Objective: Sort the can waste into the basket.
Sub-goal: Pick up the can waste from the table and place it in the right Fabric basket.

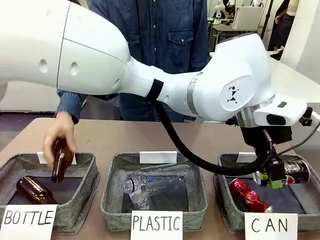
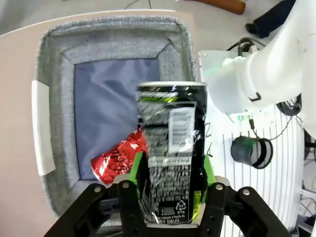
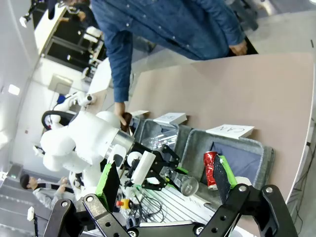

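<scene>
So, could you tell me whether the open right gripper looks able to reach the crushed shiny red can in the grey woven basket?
Probably not cleanly: the left gripper, with the dark printed can, hangs right over the basket above the red can.

From the front I cannot see my left pincer's (image 1: pixel 274 176) fingertips clearly; the wrist housing and cable cover most of it, and the dark can (image 1: pixel 292 172) between the pads is half hidden behind them. In the left wrist view that can's (image 2: pixel 170 148) print is fairly sharp, and it covers part of the red can (image 2: pixel 116 158) and the basket (image 2: pixel 54 98) floor. The right pincer's (image 3: pixel 165 180) base is cut off by the bottom edge.
</scene>
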Available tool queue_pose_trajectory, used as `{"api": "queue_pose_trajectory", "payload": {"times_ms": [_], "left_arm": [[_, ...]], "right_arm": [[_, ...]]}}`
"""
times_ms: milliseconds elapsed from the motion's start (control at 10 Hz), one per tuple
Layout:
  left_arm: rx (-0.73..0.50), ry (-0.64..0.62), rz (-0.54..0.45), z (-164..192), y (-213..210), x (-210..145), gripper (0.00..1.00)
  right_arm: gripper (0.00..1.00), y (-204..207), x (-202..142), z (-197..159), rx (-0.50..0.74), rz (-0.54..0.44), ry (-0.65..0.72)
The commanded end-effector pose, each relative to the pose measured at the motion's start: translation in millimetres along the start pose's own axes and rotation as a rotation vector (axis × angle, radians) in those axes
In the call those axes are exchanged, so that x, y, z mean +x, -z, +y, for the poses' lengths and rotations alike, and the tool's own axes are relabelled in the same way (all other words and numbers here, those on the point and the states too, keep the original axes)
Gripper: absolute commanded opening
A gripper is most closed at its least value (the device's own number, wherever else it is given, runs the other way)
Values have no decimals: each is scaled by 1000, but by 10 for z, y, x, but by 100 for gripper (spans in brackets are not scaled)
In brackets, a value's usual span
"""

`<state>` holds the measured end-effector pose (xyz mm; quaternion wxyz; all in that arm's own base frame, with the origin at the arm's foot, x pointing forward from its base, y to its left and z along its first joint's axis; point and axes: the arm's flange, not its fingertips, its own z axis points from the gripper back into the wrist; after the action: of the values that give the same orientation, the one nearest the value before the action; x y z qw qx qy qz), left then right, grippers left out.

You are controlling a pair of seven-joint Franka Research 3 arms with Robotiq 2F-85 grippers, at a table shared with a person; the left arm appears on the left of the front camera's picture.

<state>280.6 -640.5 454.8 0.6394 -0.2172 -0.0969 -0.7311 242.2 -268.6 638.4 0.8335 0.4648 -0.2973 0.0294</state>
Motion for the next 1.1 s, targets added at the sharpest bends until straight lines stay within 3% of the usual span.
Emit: {"api": "queue_pose_trajectory", "payload": {"times_ms": [0, 1000], "left_arm": [[10, -14, 34, 13, -4, 53, 100], [-19, -51, 67, 63, -158, -91, 100]], "right_arm": [[100, -3, -10, 17, 4, 0, -6], [100, -3, -10, 17, 4, 0, -6]]}}
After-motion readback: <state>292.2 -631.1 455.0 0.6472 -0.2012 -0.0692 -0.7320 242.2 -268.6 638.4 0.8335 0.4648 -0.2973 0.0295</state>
